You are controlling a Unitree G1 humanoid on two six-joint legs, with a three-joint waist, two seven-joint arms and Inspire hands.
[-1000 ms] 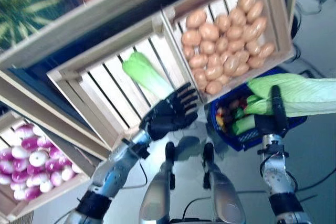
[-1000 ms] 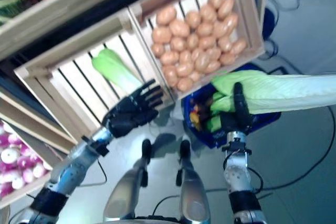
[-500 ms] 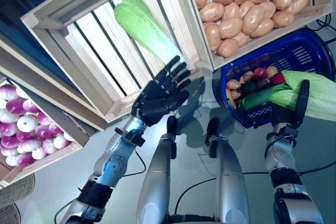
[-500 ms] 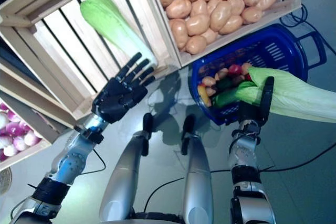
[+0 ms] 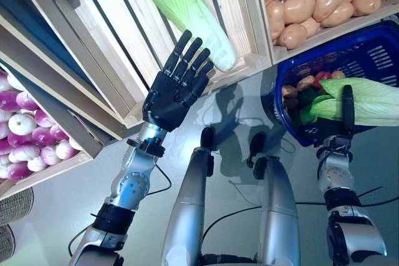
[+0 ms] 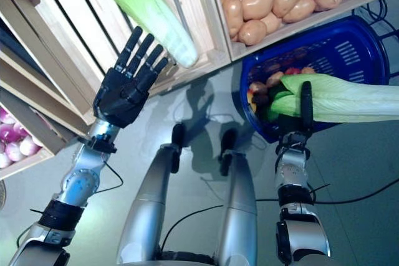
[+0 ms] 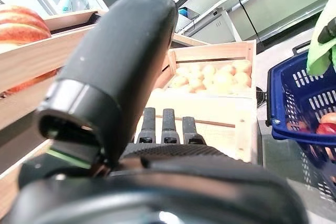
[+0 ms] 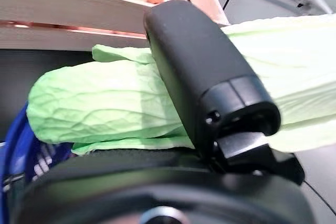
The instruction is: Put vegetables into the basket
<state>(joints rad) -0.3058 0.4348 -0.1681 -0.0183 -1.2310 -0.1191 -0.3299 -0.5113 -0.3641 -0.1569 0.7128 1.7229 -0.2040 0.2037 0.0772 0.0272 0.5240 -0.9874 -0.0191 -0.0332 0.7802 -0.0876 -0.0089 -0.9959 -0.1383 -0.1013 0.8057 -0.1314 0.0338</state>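
Note:
My right hand [image 5: 346, 110] is shut on a long pale green cabbage [image 5: 374, 101], its thumb [image 8: 199, 77] lying across the leaves [image 8: 105, 103]. The cabbage is held level over the near side of the blue basket [image 5: 368, 54], which holds several small vegetables [image 5: 305, 85]. A second cabbage [image 5: 187, 4] lies in the slatted wooden crate [image 5: 106, 35]. My left hand [image 5: 174, 88] is open with straight fingers [image 7: 163, 124], held in front of that crate's front edge. Its fingertips are just beside the cabbage's whitish end, touching nothing.
A wooden crate full of potatoes [image 5: 312, 1] stands right of the cabbage crate, directly behind the basket. A lower crate of purple and white onions [image 5: 25, 135] sits at the far left. Grey floor lies between the crates and me.
The camera has moved, so the whole scene has shifted. My left hand has turned and come down nearer the crate's cabbage. My right hand keeps its hold on the other cabbage over the basket.

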